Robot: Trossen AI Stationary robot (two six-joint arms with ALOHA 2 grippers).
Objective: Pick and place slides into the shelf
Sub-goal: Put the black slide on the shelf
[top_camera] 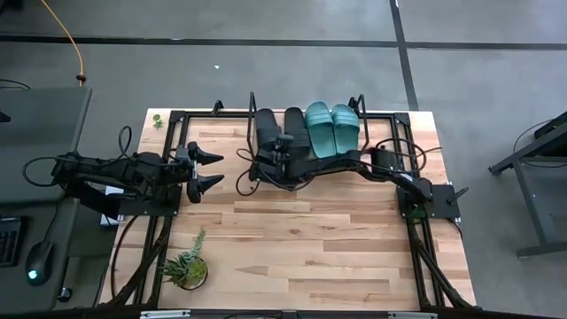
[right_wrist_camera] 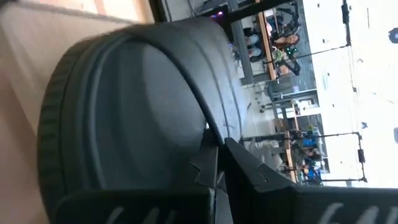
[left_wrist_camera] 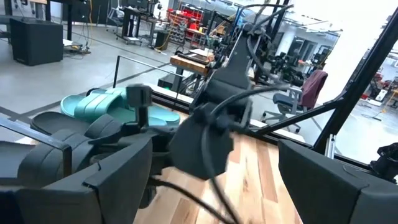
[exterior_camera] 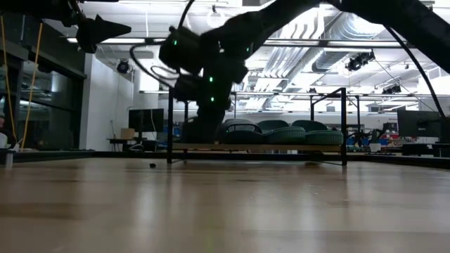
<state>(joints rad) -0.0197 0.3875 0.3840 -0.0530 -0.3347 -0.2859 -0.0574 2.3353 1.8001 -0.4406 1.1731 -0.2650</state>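
No legible brand, label or writing on any item.

Four open-toe slide sandals sit side by side on the light wooden shelf board (top_camera: 381, 133) at the far edge of the bench, between the upright black wire brackets (exterior_camera: 344, 125). From the left in the high view: first matte black slide (top_camera: 265, 130), second matte black slide (top_camera: 295, 133), first teal ribbed-strap slide (top_camera: 319, 129), second teal ribbed-strap slide (top_camera: 345, 126). In the low view, their straps show as low humps along the board.

Right gripper (top_camera: 282, 147) reaches across from the right side of the bench and sits over the near ends of the two black slides. In the right wrist view, a black slide (right_wrist_camera: 149, 106) fills about the left half of the frame, and the two fingers (right_wrist_camera: 239, 165) lie nearly together against its edge. The jaws appear closed on the strap's rim, likely the second black slide's; the close view does not settle which.

Left gripper (top_camera: 204, 170) hangs over the bench's left side, well apart from the shelf, jaws spread wide and holding nothing.

Surface: pale butcher-block wooden bench (top_camera: 310, 239) on a black frame. Small green potted plant (top_camera: 186, 267) near its front-left corner.

Room: grey concrete floor with dark seams, yellow cable (top_camera: 73, 40) hanging down at far left, exposed ceiling ducts, desks and chairs beyond.
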